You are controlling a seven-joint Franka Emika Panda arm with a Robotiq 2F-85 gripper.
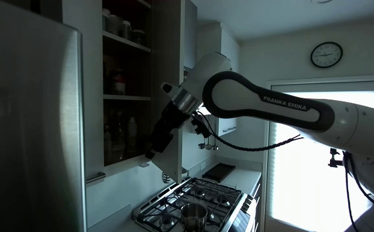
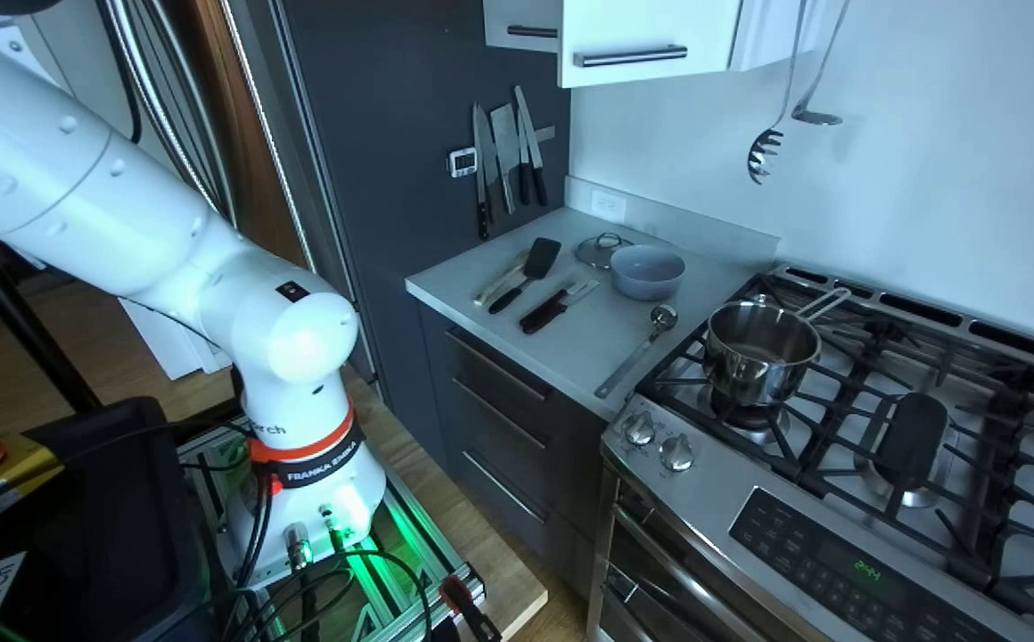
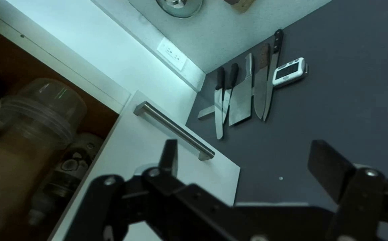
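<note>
My gripper (image 3: 246,152) is open in the wrist view, its black fingers wide apart with nothing between them. In an exterior view the dark gripper (image 1: 151,153) points down and left, by the lower front edge of an open wall cabinet (image 1: 127,97). The open cabinet door (image 1: 167,80) stands beside the gripper; whether they touch cannot be told. A white door with a metal bar handle (image 3: 177,130) shows beyond the left finger in the wrist view. A clear plastic container (image 3: 43,110) and a bottle (image 3: 72,167) sit in the cabinet at left. The gripper is out of frame in an exterior view.
A steel fridge (image 1: 32,129) stands near the cabinet. A pot (image 2: 760,352) stands on the gas stove (image 2: 847,446). A bowl (image 2: 648,272), a lid (image 2: 602,251) and several utensils lie on the counter (image 2: 562,348). Knives (image 3: 242,97) hang on a dark panel.
</note>
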